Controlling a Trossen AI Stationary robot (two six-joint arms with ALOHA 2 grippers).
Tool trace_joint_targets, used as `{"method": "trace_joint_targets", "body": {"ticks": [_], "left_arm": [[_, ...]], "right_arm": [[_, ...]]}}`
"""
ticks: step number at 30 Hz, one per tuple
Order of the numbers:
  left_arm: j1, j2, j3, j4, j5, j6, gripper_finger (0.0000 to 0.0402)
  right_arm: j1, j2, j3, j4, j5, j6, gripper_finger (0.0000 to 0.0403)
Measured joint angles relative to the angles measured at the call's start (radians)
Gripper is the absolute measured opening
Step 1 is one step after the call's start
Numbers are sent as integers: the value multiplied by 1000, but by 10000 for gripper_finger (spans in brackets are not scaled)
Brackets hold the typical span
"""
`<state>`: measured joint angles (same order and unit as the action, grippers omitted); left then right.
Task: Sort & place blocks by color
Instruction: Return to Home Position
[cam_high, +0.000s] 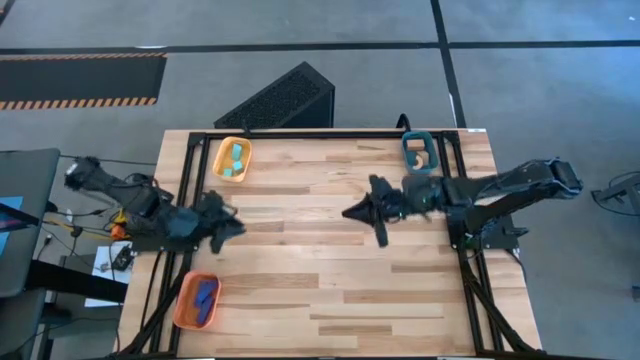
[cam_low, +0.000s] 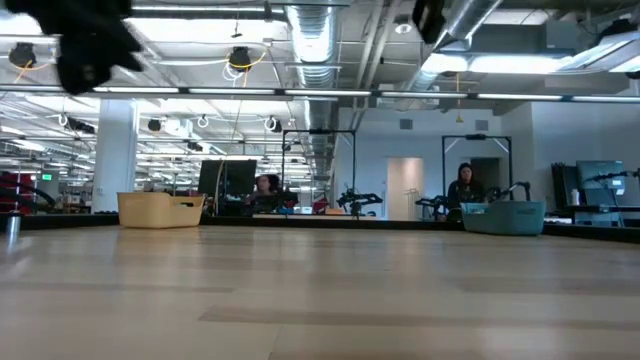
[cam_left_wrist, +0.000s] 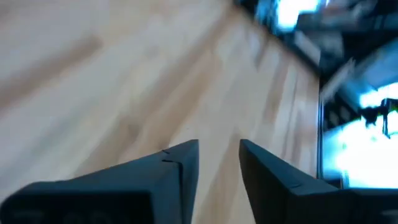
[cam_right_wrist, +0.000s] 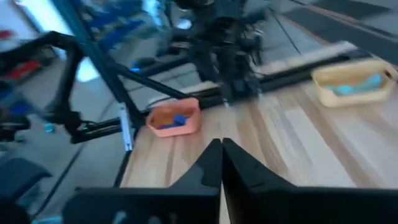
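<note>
All the blocks I see lie in trays. Cyan blocks (cam_high: 235, 160) sit in the yellow-orange tray (cam_high: 220, 150) at the far left. Dark blue blocks (cam_high: 205, 295) lie in the orange tray (cam_high: 183, 308) at the near left, and a tan piece (cam_high: 421, 157) rests in the teal tray (cam_high: 410, 140) at the far right. My left gripper (cam_left_wrist: 219, 155) is open above the table's left edge, between the two left trays. My right gripper (cam_right_wrist: 222, 152) is shut and hovers over the table's middle, pointing left. The right wrist view shows the blue blocks (cam_right_wrist: 177, 119) and cyan blocks (cam_right_wrist: 354, 85).
A black ribbed box (cam_high: 280, 98) lies on the floor beyond the far edge. Black frame rails (cam_high: 320, 133) run along the table's far edge and both sides. People sit at desks in the room behind (cam_low: 465, 185). Bare wood (cam_high: 300, 260) spans the middle and near side.
</note>
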<state>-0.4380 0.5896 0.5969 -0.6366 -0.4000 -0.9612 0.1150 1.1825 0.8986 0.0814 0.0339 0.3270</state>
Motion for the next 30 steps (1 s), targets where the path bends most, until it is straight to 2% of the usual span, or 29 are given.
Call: {"method": "trace_joint_targets", "body": {"ticks": [3, 6, 9, 12, 15, 17, 21, 25, 30], "left_arm": [[122, 38, -13, 176, -6, 135, 76], [224, 108, -13, 381, -3, 319, 41], [300, 186, -13, 560, 62, 492, 8], [359, 247, -13, 697, 138, 591, 6], [411, 268, -13, 796, 160, 673, 2], [447, 264, -13, 858, 161, 741, 1], [540, 197, -13, 858, 207, 853, 0], [647, 105, -13, 741, 265, 923, 0], [802, 33, -13, 668, 85, 948, 0]], "right_arm": [[-110, -4, -79, 135, -164, -35, 6], [-212, 2, -162, 307, -296, -13, 15], [-287, 0, -210, 425, -392, 4, 15], [-332, -29, -221, 410, -488, 12, 5], [-355, -86, -217, 378, -527, -1, 7], [-365, -134, -217, 314, -529, -33, 7], [-392, -250, -217, 163, -484, -82, 3], [-392, -360, -217, 54, -394, -125, 4], [-342, -404, -217, -120, -173, -227, 7]]}}
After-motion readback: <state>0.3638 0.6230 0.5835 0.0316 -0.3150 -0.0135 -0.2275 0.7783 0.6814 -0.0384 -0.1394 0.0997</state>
